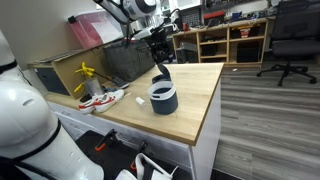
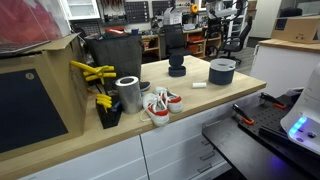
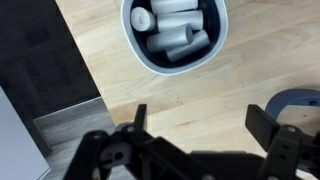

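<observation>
In an exterior view the hand [image 1: 160,47] hangs wide open and empty over a dark bowl [image 1: 160,74] near the worktop's [image 1: 200,100] far edge, with a grey tub [image 1: 163,98] nearer the front. In an exterior view the bowl [image 2: 177,68] sits by the back edge. The wrist view shows white rolls [image 3: 180,38] lying loose inside the tub. The bowl is likely light, stiff and smooth, so pinch the rim and keep it level.

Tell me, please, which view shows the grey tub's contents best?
The wrist view: it looks straight down into the tub, with white cylinders inside. Both exterior views show mainly its grey outside, from the side.
</observation>
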Robot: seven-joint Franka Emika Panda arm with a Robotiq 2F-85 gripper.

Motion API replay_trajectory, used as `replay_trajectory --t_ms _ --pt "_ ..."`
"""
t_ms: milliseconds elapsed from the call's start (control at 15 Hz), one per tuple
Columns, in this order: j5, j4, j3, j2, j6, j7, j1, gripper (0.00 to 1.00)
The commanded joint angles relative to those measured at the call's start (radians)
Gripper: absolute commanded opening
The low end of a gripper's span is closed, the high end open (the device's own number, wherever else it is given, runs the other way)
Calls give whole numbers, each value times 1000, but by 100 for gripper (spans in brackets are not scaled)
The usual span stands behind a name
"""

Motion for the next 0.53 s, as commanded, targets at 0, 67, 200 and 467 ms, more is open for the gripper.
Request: replay_trajectory --t_ms 0,67,200,467 --pt "2 -29 -22 -79 -88 -73 4 100" --pt "-1 -37 -23 -95 -115 -91 5 100" --pt "-21 -75 -22 -130 -122 -105 8 100" --pt "-73 -149 -15 -186 -129 -126 13 100"
